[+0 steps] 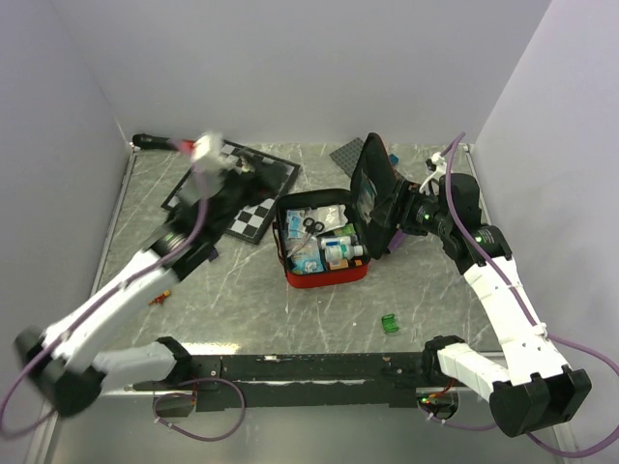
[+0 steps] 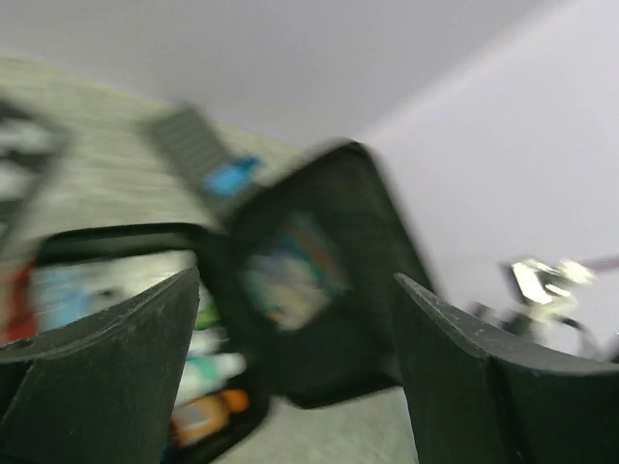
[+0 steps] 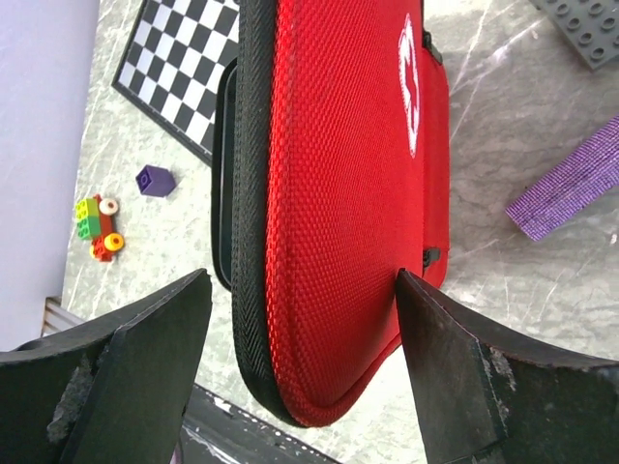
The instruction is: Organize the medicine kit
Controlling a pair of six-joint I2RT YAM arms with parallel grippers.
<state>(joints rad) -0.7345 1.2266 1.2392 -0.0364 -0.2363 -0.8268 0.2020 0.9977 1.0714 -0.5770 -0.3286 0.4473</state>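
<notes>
The medicine kit [image 1: 324, 273], a red fabric zip case, lies open in the middle of the table. Bottles, packets and scissors fill its base. Its lid [image 1: 370, 196] stands nearly upright on the right side, black lining facing left. My right gripper [image 1: 398, 215] is behind the lid. In the right wrist view the gripper [image 3: 303, 275] is open and straddles the lid's [image 3: 348, 174] red outer edge with the white cross. My left gripper [image 1: 206, 151] is raised over the chessboard, blurred by motion. It is open and empty [image 2: 296, 275], facing the open kit [image 2: 290, 280].
A black-and-white chessboard [image 1: 237, 188] lies at the back left. A grey studded plate [image 1: 346, 152] is behind the kit. A green piece [image 1: 390, 324] lies near the front, a small orange piece [image 1: 160, 298] at the left. A purple strap [image 3: 571, 188] and toy bricks [image 3: 97, 227] lie nearby.
</notes>
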